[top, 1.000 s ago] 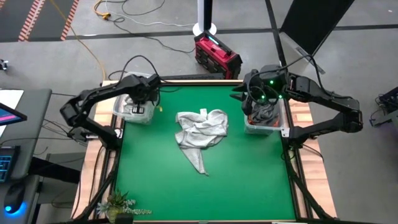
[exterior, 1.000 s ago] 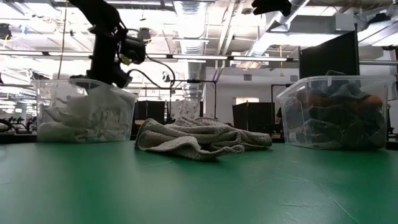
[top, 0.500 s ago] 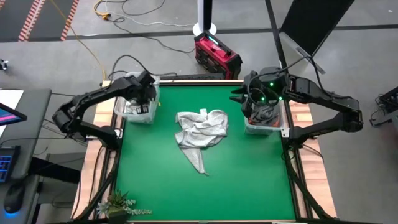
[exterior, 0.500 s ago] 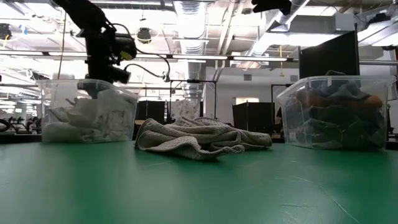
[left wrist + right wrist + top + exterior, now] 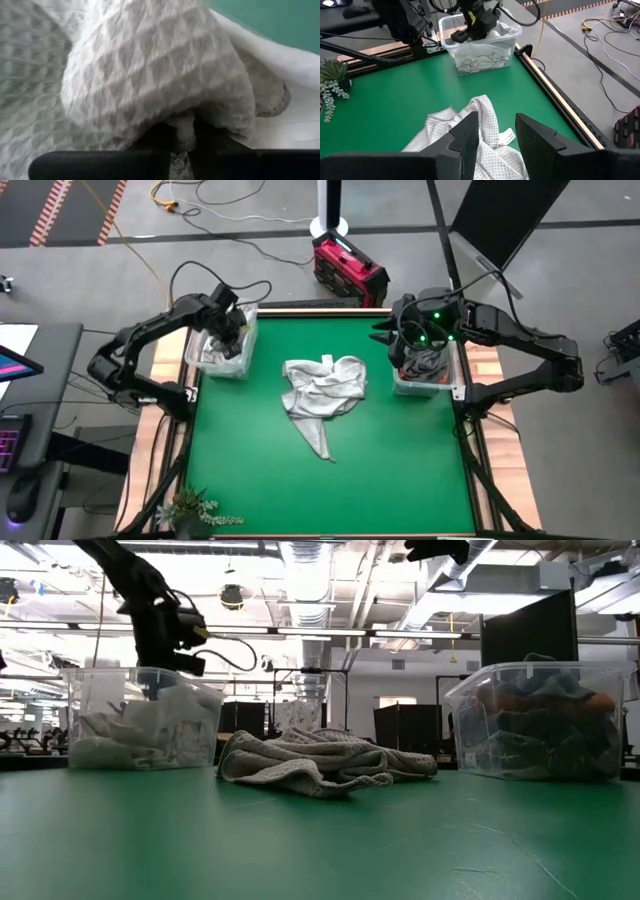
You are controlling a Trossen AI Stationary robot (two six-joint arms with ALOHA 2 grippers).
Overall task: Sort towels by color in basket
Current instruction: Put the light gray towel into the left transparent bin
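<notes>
On green table [image 5: 260, 470]: crumpled light grey towel [image 5: 322, 392], centre.

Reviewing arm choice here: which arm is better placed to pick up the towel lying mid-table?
Right, probably: its gripper is open, facing the light grey towel. The left gripper is down in the clear bin among white cloth.

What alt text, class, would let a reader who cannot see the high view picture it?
Seen from above, a crumpled light grey towel lies mid-table on the green table. The left gripper reaches into a clear bin of white towels at the left edge; the right gripper, open, waits by a clear bin of dark towels at the right edge.
</notes>
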